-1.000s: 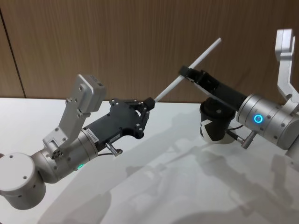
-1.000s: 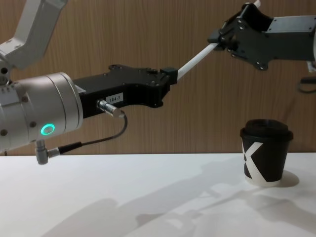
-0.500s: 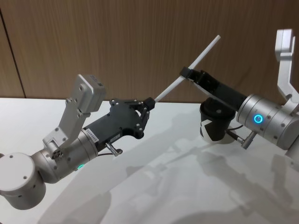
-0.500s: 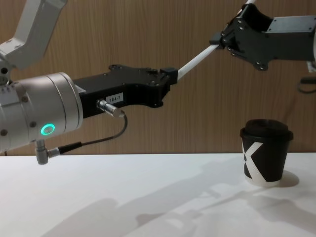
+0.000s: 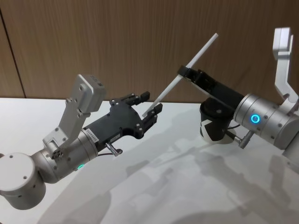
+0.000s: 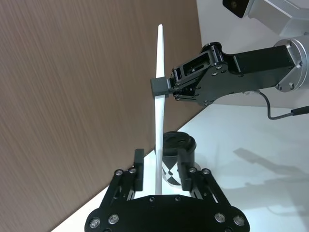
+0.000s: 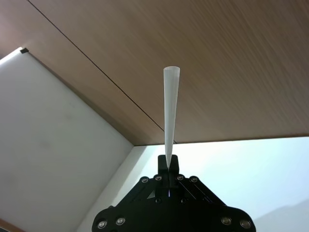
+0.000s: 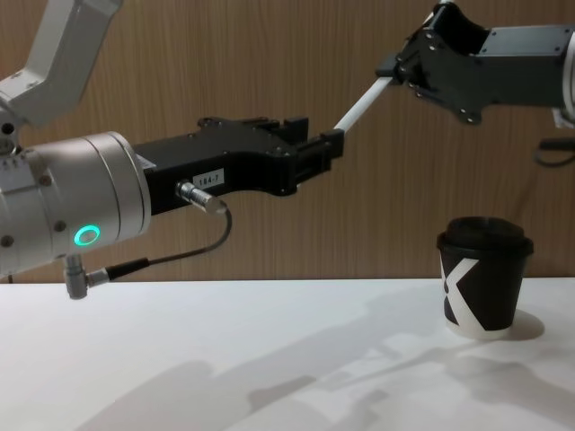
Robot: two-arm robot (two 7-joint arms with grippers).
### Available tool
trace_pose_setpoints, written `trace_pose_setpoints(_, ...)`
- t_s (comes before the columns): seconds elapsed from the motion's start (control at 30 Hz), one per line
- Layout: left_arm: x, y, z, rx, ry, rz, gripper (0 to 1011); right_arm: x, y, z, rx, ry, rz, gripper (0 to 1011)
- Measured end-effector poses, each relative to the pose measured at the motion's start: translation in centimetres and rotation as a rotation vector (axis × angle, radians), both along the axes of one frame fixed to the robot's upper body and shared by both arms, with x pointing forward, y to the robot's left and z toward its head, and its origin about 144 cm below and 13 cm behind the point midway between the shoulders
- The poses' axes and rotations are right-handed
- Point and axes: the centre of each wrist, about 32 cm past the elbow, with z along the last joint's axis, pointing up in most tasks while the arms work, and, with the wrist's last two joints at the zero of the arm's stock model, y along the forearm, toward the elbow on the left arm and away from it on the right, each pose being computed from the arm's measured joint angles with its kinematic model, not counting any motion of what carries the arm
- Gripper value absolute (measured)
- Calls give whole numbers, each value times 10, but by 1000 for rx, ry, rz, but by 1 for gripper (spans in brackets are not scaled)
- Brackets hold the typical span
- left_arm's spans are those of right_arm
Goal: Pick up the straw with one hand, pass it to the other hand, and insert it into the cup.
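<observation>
Before wood panelling (image 5: 93, 37), raised right gripper (image 5: 183, 72) pinches the straw (image 5: 201, 50); left gripper (image 5: 149, 102) gapes around it.

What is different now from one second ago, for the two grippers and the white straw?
The left gripper opened its fingers and let go of the long thin white straw. The right gripper stayed shut on it, and the black paper cup did not move.

White table (image 5: 163, 186) before a brown wood-grain wall (image 5: 117, 42)
</observation>
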Motion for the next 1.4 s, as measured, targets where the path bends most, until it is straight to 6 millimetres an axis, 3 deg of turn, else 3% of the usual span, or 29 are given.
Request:
trace_pose_setpoints(0.23, 0, 0, 0, 0, 0, 0, 633, 1, 2, 3, -45, -46, -2, 6)
trace_pose_setpoints(0.3, 0, 0, 0, 0, 0, 0, 662, 1, 2, 5, -58, -59, -4, 6)
trace_pose_setpoints(0.33, 0, 0, 0, 0, 0, 0, 737, 2, 2, 6, -75, -73, -5, 6)
trace_pose_setpoints(0.43, 0, 0, 0, 0, 0, 0, 833, 3, 2, 9, -112, -107, -10, 6)
trace_pose_setpoints(0.67, 0, 0, 0, 0, 0, 0, 995, 4, -2, 18, -202, -189, -21, 6)
trace_pose_setpoints(1.4, 0, 0, 0, 0, 0, 0, 1003, 9, -35, 60, -491, -432, -35, 6)
